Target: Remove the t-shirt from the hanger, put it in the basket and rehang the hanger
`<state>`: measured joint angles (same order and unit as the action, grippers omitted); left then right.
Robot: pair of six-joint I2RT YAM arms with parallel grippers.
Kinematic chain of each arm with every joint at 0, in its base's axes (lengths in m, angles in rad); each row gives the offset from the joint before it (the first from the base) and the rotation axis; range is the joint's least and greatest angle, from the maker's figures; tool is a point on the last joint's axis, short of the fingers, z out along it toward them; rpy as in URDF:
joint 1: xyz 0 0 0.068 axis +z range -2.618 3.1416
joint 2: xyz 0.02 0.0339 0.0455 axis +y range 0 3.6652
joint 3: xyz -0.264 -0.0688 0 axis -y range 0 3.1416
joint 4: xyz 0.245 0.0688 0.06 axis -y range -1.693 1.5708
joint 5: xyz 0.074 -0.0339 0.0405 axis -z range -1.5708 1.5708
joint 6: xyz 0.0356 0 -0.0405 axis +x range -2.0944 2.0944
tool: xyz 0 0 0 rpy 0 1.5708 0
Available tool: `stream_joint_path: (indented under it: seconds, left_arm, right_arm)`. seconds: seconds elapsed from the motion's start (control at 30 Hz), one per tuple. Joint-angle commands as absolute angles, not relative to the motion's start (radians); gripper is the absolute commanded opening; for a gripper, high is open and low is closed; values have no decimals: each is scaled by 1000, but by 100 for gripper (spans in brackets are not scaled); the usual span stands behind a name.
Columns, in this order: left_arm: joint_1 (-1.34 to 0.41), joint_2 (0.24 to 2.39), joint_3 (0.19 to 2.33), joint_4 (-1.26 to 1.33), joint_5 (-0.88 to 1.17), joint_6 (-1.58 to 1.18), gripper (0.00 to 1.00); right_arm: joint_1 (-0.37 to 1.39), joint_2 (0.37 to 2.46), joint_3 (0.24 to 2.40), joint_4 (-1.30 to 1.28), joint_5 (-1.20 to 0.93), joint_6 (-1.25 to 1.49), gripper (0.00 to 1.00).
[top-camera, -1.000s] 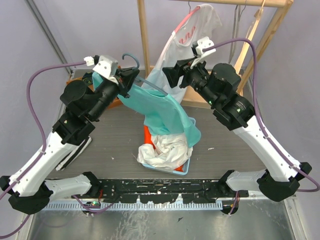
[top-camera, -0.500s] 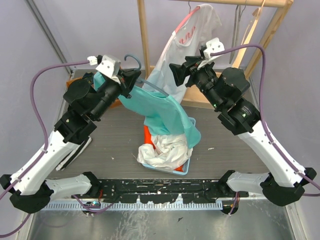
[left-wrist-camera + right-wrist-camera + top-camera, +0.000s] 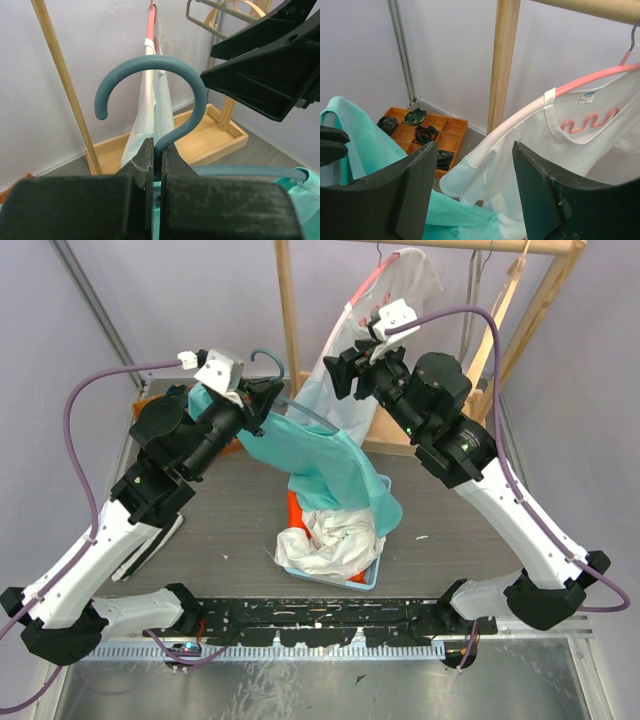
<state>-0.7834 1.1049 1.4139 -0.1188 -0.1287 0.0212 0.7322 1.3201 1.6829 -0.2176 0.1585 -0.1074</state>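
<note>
A teal t-shirt (image 3: 330, 465) hangs on a teal hanger (image 3: 265, 358) and trails down into the basket. My left gripper (image 3: 262, 400) is shut on the neck of that hanger just under its hook (image 3: 150, 67), at the left gripper (image 3: 159, 150). One hanger arm (image 3: 250, 171) runs off to the right into the teal cloth (image 3: 307, 185). My right gripper (image 3: 345, 375) is open and holds nothing. It hangs above the shirt's right shoulder. Between the fingers of the right gripper (image 3: 474, 150) I see a white shirt behind and the teal t-shirt (image 3: 365, 145) below left.
A white t-shirt (image 3: 385, 310) on a pink hanger (image 3: 590, 80) hangs from the wooden rack, close behind my right gripper. The rack's post (image 3: 502, 60) stands beside it. A blue basket (image 3: 368, 578) holds white and orange clothes. A wooden tray (image 3: 427, 132) holds rolled socks.
My right gripper has moved slightly toward the rack, closer to the white shirt's sleeve, staying open. The left gripper and the teal hanger have stayed in place.
</note>
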Motion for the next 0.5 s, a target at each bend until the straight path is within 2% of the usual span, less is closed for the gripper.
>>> stream_joint_path:
  seconds: [0.0,0.47]
  left_arm:
    - [-783,1093,1443,-79,-126,14,0]
    - [-783,1116,1470,-93,-120,5,0]
  right_arm:
    - [738,1315,1752,-196,147,-152,68]
    - [738,1249,1663,-199,132,-99,68]
